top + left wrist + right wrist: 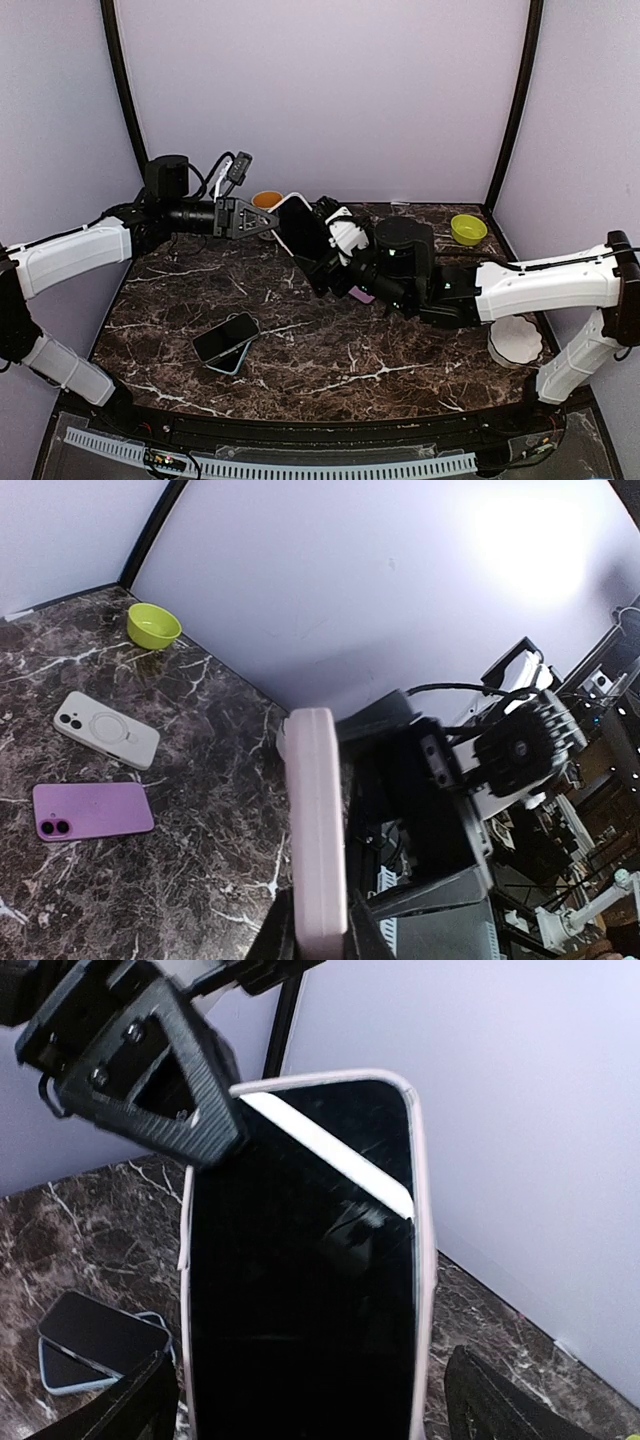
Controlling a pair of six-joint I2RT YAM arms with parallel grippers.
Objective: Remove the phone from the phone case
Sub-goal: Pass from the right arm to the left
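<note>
Pink silicone identifies the phone case (424, 1260). It carries the phone (300, 1300) upright in the air, screen toward the right wrist camera, above the 12 o'clock half of the table (300, 390).

The left gripper (268, 218) reaches in from 9 o'clock and pinches the case at its 10 o'clock corner. The right gripper (325, 252) is spread wide, its fingers (140, 1405) flanking the lower long edges at 3 and 9 o'clock without visible contact.

Recommended procedure, judged from this posture:
1. Keep the left pinch on the case rim only, so that the phone can slide free.
2. Close the right fingers on the two long edges near the 6 o'clock end.
3. Peel the rim off the 4 o'clock corner first.

Caution: one corner pinch resists twisting poorly, so apply force gradually.
</note>
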